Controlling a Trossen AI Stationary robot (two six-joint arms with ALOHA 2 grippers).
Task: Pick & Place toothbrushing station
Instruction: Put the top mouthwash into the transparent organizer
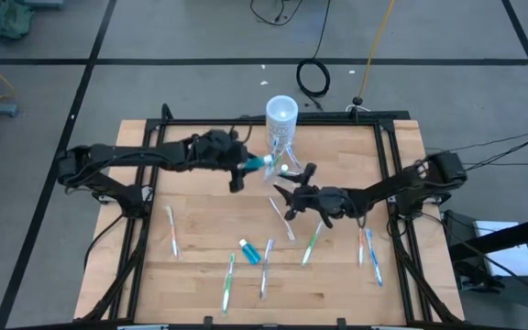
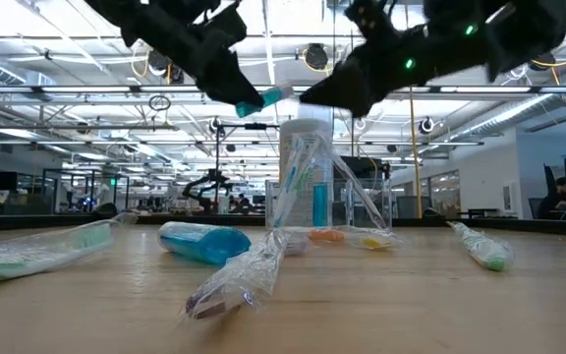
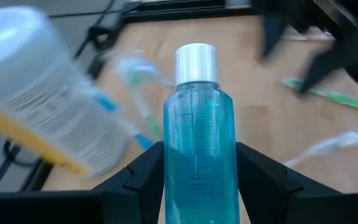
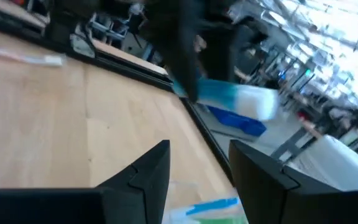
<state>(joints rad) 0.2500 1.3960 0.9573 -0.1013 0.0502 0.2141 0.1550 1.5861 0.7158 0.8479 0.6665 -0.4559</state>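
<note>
My left gripper (image 1: 246, 170) is shut on a small blue tube with a white cap (image 1: 266, 163), held high above the table (image 2: 263, 98). It is just left of a tall white cylinder (image 1: 281, 112) and a clear container (image 2: 367, 197) at the table's far middle. My right gripper (image 1: 289, 183) is open and empty, in the air just right of the tube. Several wrapped toothbrushes (image 1: 312, 243) and another blue tube (image 1: 245, 250) lie flat on the table. My left gripper pinches the blue tube's body (image 3: 197, 168) between its two fingers, at the end away from the cap. The white cap (image 3: 196, 62) points forward, away from the gripper. The tube is lifted clear of the table, tilted, with its cap toward the cylinder.
Toothbrushes lie scattered over the table's near half (image 1: 172, 229), (image 1: 228, 280), (image 1: 374, 257). A wrapped toothbrush (image 2: 239, 275) lies close to the low camera. A black frame (image 1: 388, 137) edges the wooden table. A coiled cable (image 1: 314, 78) lies on the floor behind.
</note>
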